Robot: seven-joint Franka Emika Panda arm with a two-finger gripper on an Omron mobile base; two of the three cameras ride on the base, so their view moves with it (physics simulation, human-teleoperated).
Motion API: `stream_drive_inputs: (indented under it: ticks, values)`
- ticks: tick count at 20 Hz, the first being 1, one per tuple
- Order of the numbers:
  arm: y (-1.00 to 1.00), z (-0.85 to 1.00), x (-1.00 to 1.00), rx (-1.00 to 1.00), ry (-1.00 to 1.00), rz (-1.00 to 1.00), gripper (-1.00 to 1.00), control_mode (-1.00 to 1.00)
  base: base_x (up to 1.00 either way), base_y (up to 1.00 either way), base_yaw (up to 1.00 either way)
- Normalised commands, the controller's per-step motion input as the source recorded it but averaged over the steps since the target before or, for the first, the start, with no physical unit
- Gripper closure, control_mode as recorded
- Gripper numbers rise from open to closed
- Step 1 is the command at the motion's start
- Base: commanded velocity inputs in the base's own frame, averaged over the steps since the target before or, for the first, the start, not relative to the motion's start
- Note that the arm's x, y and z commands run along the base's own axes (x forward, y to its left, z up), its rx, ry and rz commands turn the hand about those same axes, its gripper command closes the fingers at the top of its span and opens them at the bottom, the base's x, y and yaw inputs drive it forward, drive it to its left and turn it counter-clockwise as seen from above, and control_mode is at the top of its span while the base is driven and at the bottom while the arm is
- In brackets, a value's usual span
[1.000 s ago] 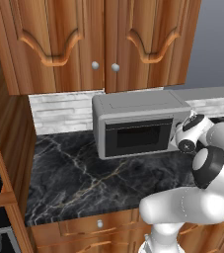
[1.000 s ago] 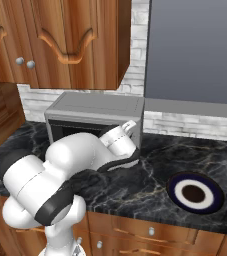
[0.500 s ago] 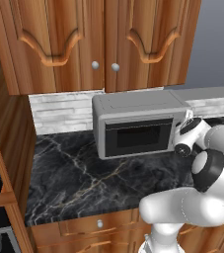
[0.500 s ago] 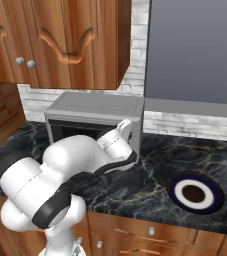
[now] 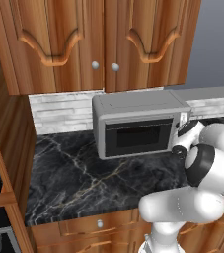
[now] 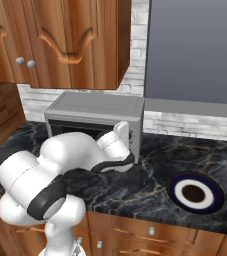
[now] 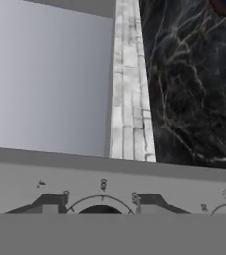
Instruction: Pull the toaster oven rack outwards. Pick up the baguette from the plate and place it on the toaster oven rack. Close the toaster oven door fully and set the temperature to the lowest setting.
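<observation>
The dark marble worktop carries the toaster oven against the tiled back wall. The toaster oven door stands shut, its dark window upright. The plate lies on the worktop well to the oven's right and is bare; no baguette lies on it, so the loaf is likely inside, though the glass hides it. The hand presses close to the oven's right control panel, where the hand view shows a dial scale. The jaws are hidden; I cannot tell their opening. Judging by this, the temperature setting alone remains.
</observation>
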Motion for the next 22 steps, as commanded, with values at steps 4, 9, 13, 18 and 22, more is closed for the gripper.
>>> stream_drive_inputs:
  ticks: [4,9,13,18,22]
  values:
    - [-0.13,0.03,0.14,-0.50,0.45,0.31,1.00,-1.00,0.00,0.00,0.00]
    - [-0.28,0.30,0.19,-0.49,0.34,0.40,1.00,-1.00,0.00,0.00,0.00]
    - [-0.36,0.43,0.23,-0.55,0.27,0.43,1.00,-1.00,0.00,0.00,0.00]
    - [-0.38,0.46,0.14,-0.71,0.15,0.45,1.00,-1.00,0.00,0.00,0.00]
    - [-0.42,0.54,0.09,-0.84,0.10,0.42,1.00,-1.00,0.00,0.00,0.00]
